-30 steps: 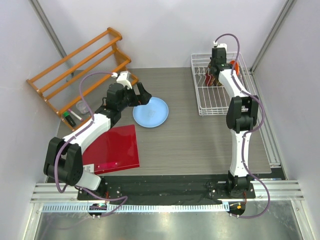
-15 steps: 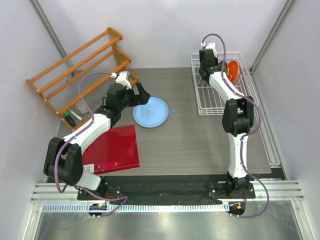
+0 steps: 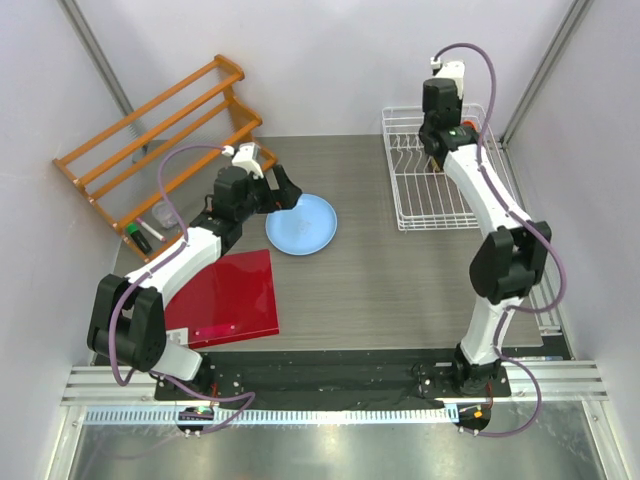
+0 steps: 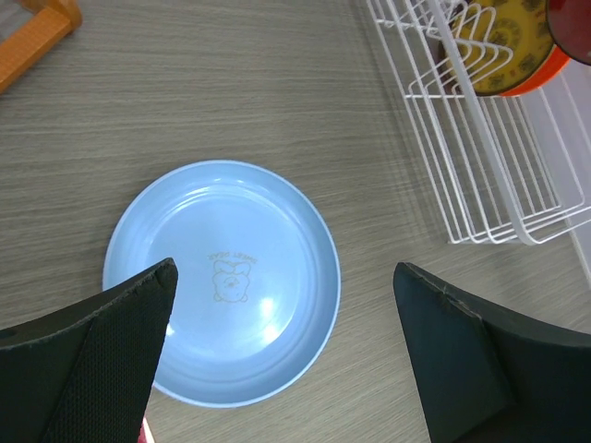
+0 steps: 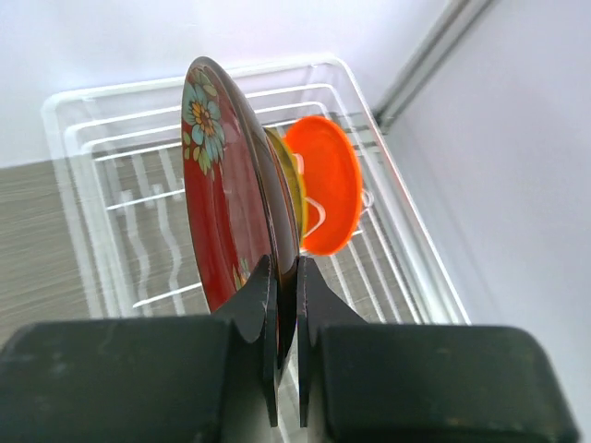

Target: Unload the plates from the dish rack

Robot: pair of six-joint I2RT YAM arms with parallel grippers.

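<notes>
My right gripper (image 5: 287, 277) is shut on the rim of the dark red floral plate (image 5: 222, 203), which stands on edge over the white wire dish rack (image 5: 102, 120). Its lower edge is hidden. The yellow plate (image 5: 294, 185) and the orange plate (image 5: 328, 189) stand right behind it. From above, the right gripper (image 3: 437, 140) is over the far end of the rack (image 3: 440, 215). My left gripper (image 4: 284, 269) is open and empty high above the light blue plate (image 4: 222, 277), which lies flat on the table (image 3: 301, 223).
An orange wooden slatted rack (image 3: 160, 130) stands at the back left. A flat red square board (image 3: 225, 295) lies near the left arm. Small items (image 3: 145, 235) lie by the wooden rack's foot. Walls close in on both sides.
My right wrist has swung from the rack's back left corner to above its back middle, and the right elbow has moved right. The left arm and blue plate have not moved.
</notes>
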